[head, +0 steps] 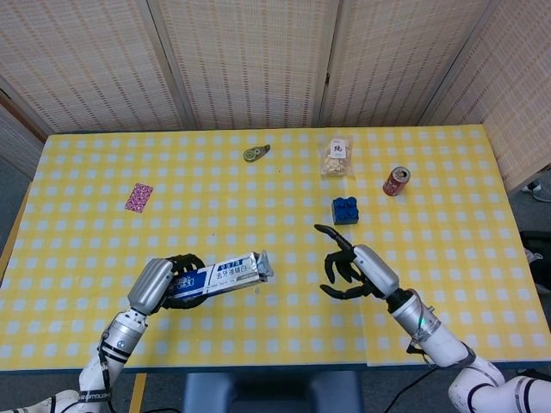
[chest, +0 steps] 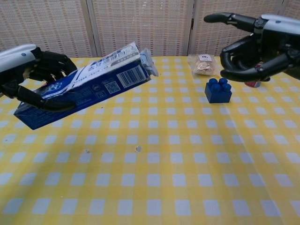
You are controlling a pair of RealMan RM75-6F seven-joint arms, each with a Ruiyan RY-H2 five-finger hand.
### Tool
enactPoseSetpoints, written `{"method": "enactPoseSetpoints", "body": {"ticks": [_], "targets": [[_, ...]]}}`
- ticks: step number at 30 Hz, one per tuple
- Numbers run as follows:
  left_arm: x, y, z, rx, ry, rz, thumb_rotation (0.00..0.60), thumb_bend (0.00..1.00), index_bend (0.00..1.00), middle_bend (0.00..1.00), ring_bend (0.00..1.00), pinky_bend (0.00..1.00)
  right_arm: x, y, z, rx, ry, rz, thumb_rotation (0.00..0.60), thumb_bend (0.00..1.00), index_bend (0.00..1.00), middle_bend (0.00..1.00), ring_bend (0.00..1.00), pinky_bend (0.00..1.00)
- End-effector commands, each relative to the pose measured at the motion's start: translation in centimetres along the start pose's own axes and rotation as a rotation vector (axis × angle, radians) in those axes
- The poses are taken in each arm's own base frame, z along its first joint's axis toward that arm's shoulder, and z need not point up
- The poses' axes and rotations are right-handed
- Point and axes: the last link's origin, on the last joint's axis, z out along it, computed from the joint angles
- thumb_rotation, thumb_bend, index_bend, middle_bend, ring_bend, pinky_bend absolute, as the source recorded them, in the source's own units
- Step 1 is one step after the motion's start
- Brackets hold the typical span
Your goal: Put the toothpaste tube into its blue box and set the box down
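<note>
My left hand (head: 164, 280) (chest: 33, 75) grips the blue toothpaste box (head: 213, 274) (chest: 84, 86) by its left end and holds it above the table, tilted with the open end up and to the right. The flat end of the toothpaste tube (head: 264, 264) (chest: 148, 61) pokes out of that open end; the rest of the tube is hidden inside. My right hand (head: 357, 268) (chest: 255, 44) hovers well to the right of the box with its index finger out, the other fingers curled and nothing in them.
A blue toy block (head: 345, 209) (chest: 218, 90), a red can (head: 395, 181), and a snack bag (head: 338, 158) (chest: 203, 64) lie at the back right. A green tape measure (head: 256, 154) and a pink packet (head: 138, 196) lie further back on the yellow checked table (head: 430, 249).
</note>
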Motion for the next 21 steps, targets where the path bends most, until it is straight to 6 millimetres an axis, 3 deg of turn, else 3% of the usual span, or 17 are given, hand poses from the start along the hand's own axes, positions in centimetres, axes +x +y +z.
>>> {"method": "enactPoseSetpoints", "body": {"ticks": [1, 9, 21], "targets": [[-0.1, -0.2, 0.1, 0.007, -0.004, 0.006, 0.6, 0.37, 0.53, 0.64, 0.51, 0.58, -0.8, 1.3, -1.3, -0.03, -0.083, -0.056, 0.6, 0.34, 0.0, 0.83, 0.95, 1.0], [-0.5, -0.1, 0.0, 0.014, -0.008, 0.014, 0.6, 0.37, 0.53, 0.64, 0.51, 0.58, -3.7, 1.6, -1.3, 0.005, -0.152, -0.057, 0.6, 0.39, 0.0, 0.85, 0.97, 1.0], [-0.8, -0.1, 0.1, 0.013, -0.016, 0.015, 0.6, 0.37, 0.53, 0.64, 0.51, 0.58, -4.7, 1.2, -0.3, 0.031, -0.143, -0.01, 0.6, 0.39, 0.0, 0.85, 0.96, 1.0]]}}
